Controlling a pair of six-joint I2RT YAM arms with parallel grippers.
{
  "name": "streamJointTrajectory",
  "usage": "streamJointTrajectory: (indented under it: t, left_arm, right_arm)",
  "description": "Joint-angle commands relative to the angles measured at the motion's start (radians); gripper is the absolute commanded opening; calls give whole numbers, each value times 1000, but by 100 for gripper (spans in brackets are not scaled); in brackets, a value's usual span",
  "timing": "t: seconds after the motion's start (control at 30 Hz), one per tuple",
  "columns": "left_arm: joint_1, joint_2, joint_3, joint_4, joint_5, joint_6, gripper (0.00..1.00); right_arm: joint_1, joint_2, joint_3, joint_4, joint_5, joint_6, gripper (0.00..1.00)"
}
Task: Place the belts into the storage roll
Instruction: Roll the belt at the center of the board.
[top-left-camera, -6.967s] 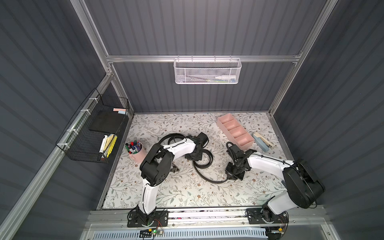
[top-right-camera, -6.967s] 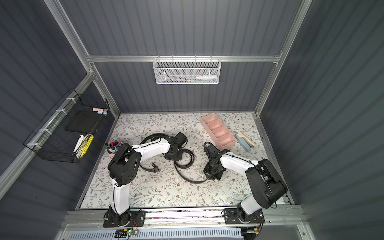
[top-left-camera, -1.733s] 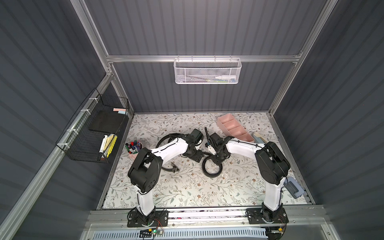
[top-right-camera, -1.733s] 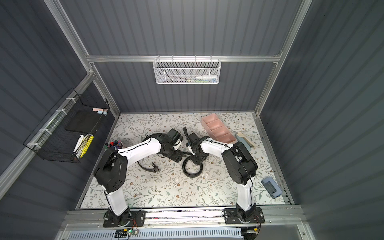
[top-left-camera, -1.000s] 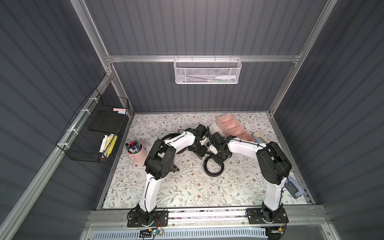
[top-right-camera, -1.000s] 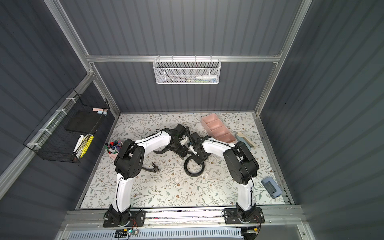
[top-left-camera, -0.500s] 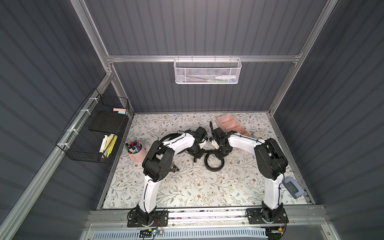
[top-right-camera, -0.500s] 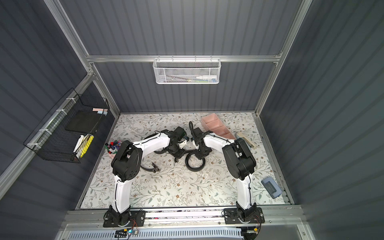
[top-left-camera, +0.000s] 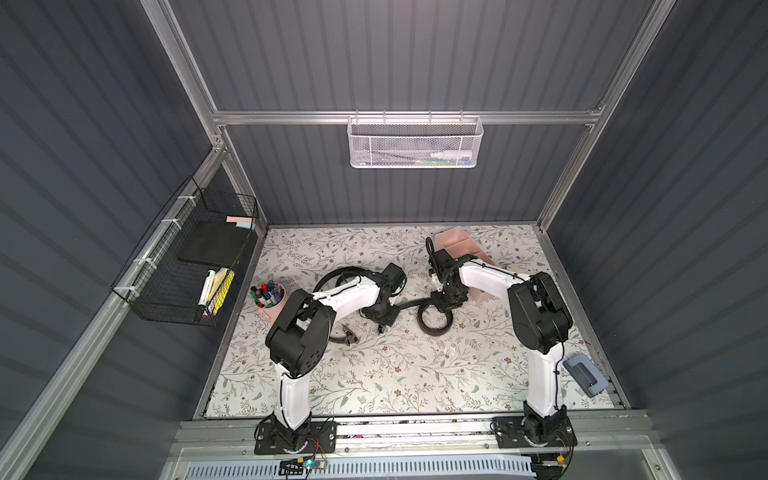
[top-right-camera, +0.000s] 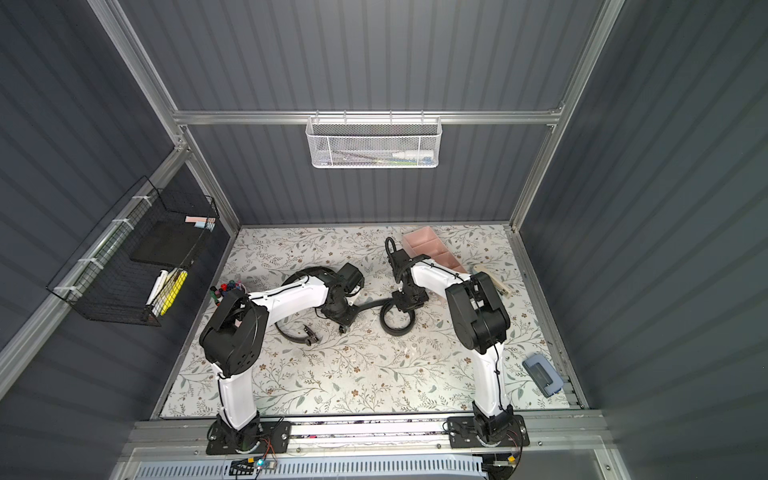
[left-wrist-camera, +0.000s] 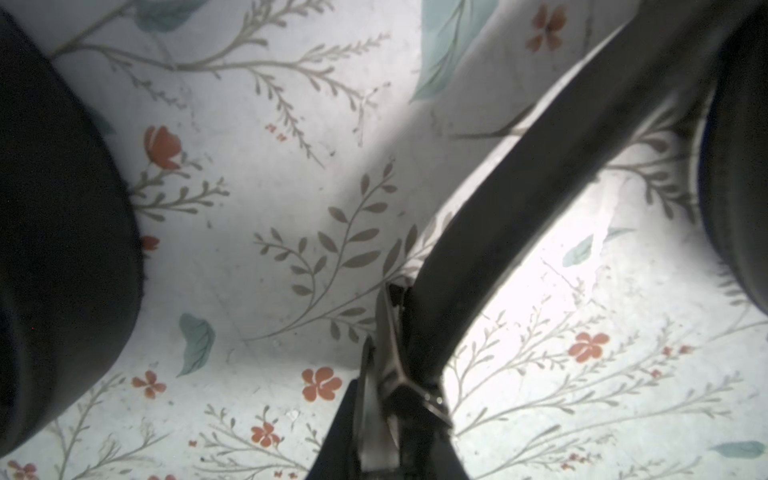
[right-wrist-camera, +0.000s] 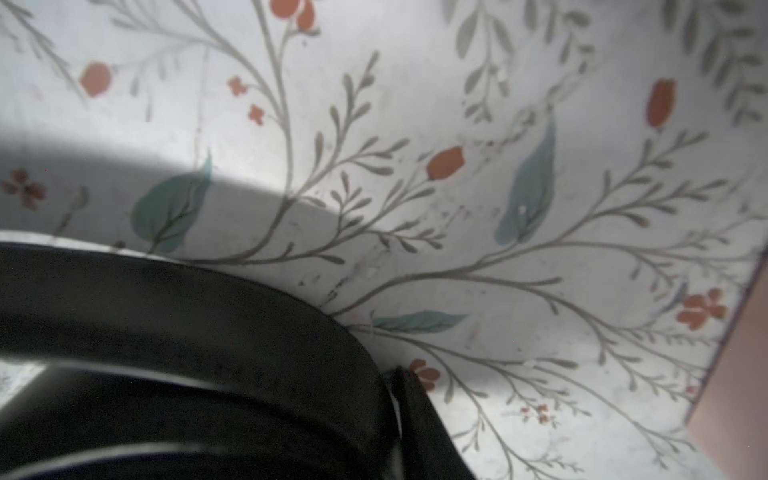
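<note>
Here two belts: coiled belt (top-left-camera: 421, 320) clamped in left fingers (left-wrist-camera: 384, 374), loose belt (top-right-camera: 286, 328); one storage roll (top-left-camera: 454, 241); right fingers (right-wrist-camera: 419, 424) unclear.

Both grippers at a coiled belt (top-left-camera: 422, 322) mid-bench
Right gripper (top-left-camera: 444, 302) on the coil's rear rim, left gripper (top-left-camera: 384, 320) at its straight tail; pink storage tray (top-left-camera: 457, 245) near the bench's rear right corner

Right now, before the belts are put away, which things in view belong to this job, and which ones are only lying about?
For the job:
coiled black belt
loose black belt
pink divided tray

Only lying about:
pink cup of markers
blue-grey hole punch
black wire basket on the side wall
white mesh basket on the back wall
</note>
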Motion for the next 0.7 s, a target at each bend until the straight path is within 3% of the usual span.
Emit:
streamJointTrajectory:
  t: [0.0,0.67]
  left_arm:
    - [30,-24,-43,-118,-94,-37,6]
    - [148,-158,-233,-88,-86,-65,6]
  right_arm:
    - [-35,58,-25,-100,134,51,28]
    - [-64,46,-47,-131,214,134,28]
